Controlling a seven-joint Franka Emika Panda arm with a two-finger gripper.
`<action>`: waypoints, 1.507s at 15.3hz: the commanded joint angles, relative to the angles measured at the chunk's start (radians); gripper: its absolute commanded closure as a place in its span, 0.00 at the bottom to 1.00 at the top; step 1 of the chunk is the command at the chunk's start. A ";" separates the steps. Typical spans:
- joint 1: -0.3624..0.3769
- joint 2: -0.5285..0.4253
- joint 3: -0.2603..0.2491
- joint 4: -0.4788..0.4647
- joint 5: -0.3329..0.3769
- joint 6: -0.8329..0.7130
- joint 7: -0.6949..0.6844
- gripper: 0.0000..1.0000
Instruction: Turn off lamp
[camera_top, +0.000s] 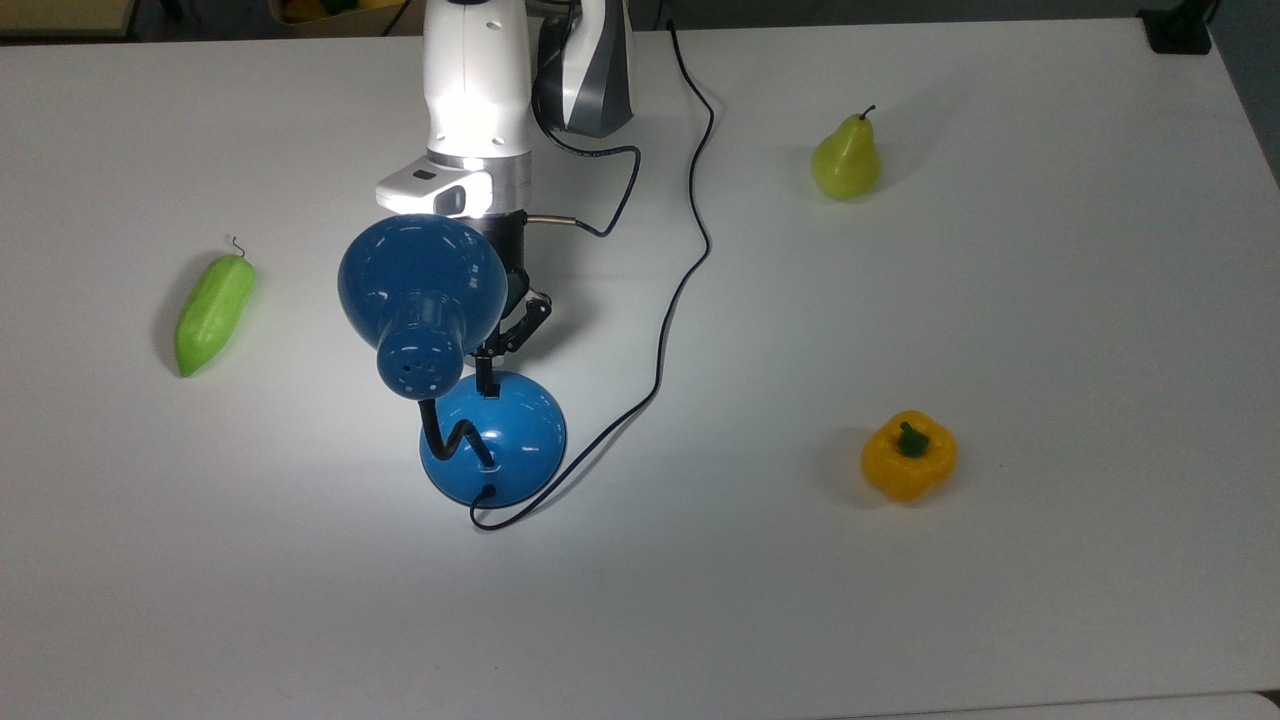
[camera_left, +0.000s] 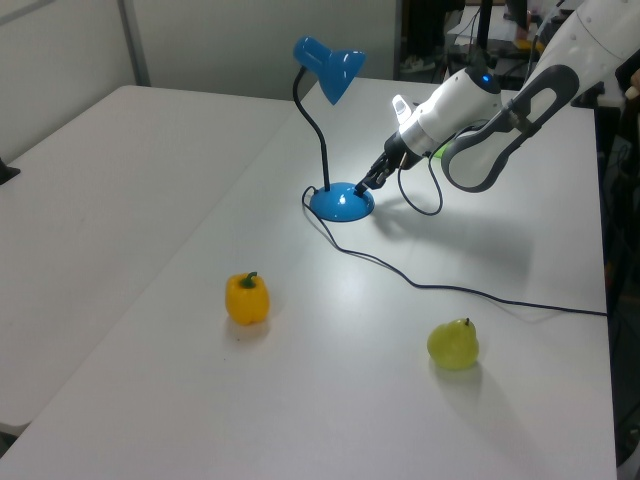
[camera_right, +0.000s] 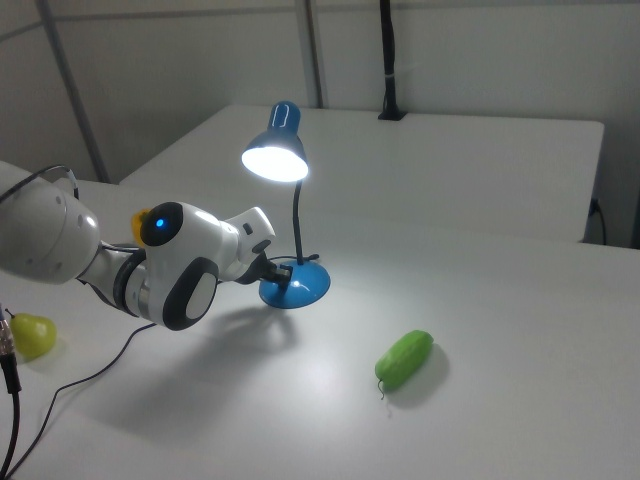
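The lamp (camera_top: 492, 438) glows, its shade hiding the jaws' state at the switch (camera_top: 490, 391).

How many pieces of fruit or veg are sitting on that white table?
3. In the top view: a green cucumber-like vegetable at left, a green pear upper right, a yellow bell pepper lower right. None seems hidden.
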 joint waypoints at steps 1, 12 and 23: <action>0.014 0.012 -0.004 0.007 0.005 0.033 0.011 1.00; 0.013 0.028 0.004 0.017 0.002 0.033 0.003 1.00; 0.004 -0.015 0.004 -0.056 0.004 0.013 0.002 1.00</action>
